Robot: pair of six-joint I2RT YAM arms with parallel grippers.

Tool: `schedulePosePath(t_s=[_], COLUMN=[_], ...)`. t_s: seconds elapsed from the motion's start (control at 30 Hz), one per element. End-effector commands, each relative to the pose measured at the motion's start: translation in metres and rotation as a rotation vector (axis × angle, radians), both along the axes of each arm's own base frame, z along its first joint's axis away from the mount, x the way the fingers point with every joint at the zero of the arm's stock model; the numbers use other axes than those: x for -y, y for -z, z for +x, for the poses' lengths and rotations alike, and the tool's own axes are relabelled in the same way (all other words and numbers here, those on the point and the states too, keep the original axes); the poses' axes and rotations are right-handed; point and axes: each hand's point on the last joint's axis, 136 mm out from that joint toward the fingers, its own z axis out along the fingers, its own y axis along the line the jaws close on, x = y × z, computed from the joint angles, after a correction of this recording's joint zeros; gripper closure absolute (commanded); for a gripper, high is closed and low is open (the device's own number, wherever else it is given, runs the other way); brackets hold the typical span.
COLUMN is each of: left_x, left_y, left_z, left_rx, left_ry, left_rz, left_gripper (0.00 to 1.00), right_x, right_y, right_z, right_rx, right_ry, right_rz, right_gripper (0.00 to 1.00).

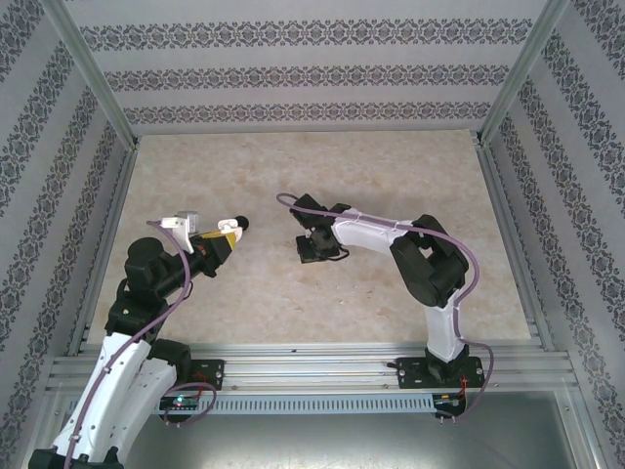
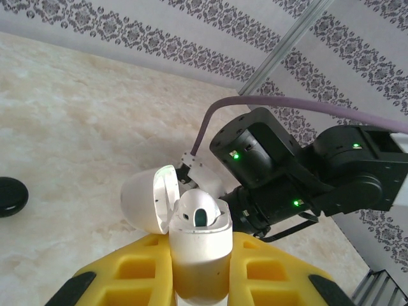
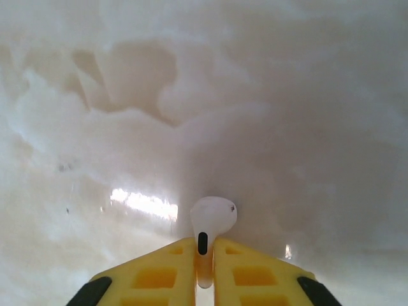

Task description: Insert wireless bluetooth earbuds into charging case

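Right now my right claw (image 3: 204,250) is opening on the white earbud (image 3: 213,217), with the stem still between its fingers. The rounded head is poking out past the yellow fingertips (image 3: 182,252) and the stem is running back between them. It is hanging low over the marbled tabletop (image 3: 268,95), roughly mid-table and a little left of centre in the top view.

- Handling guess: very light, rigid, glossy shell, so likely slick. The stem looks like the only sensible hold, since the bulb would probably squirt out under a squeeze. Gentle, steady pressure seems right.
- With the stem end buried between my pads, seating it stem-first may be awkward.

My left claw (image 2: 203,271) is clamping the charging case (image 2: 194,242) around its lower body, below the hinge. I am holding it toward the tabletop's left edge, about mid-depth, with the mouth facing the right arm.

- Lid (image 2: 143,201) is hanging open to one side.
- One seated earbud (image 2: 201,213) is already sitting in a socket. I cannot tell how much of the other socket is free.
- Case guess: smooth, rounded, hard plastic, light. It is apt to twist in the grip if pushed off-axis, and the hinged lid looks like the weak part, so I am keeping my hold on the body.

Further out, a black puck (image 2: 9,196) is lying on the tabletop, well apart from the case.
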Motion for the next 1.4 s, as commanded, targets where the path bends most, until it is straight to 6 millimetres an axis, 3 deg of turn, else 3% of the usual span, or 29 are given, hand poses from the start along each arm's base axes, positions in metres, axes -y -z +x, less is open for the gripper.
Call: schedulePosePath(t_s=[0.0, 0.33, 0.47, 1.03, 1.37], left_x=[0.000, 0.000, -0.001, -0.001, 0.000], left_y=[-0.004, -0.003, -0.003, 0.003, 0.005], left_z=[0.004, -0.001, -0.002, -0.008, -0.007], left_rx=[0.025, 0.033, 0.035, 0.033, 0.029], left_ry=[0.007, 0.013, 0.011, 0.021, 0.025], left_rz=[-0.011, 0.018, 0.018, 0.038, 0.039], left_gripper=[0.98, 0.97, 0.98, 0.97, 0.97], right_x=[0.010, 0.005, 0.000, -0.002, -0.001], right_y=[-0.002, -0.050, -0.058, -0.014, -0.003], right_z=[-0.014, -0.004, 0.004, 0.003, 0.009], right_rx=[-0.045, -0.026, -0.027, -0.163, -0.166], right_ry=[0.043, 0.059, 0.046, -0.001, -0.009], right_rz=[-0.061, -0.061, -0.083, -0.230, -0.263], right_gripper=[0.81, 0.67, 0.65, 0.61, 0.62])
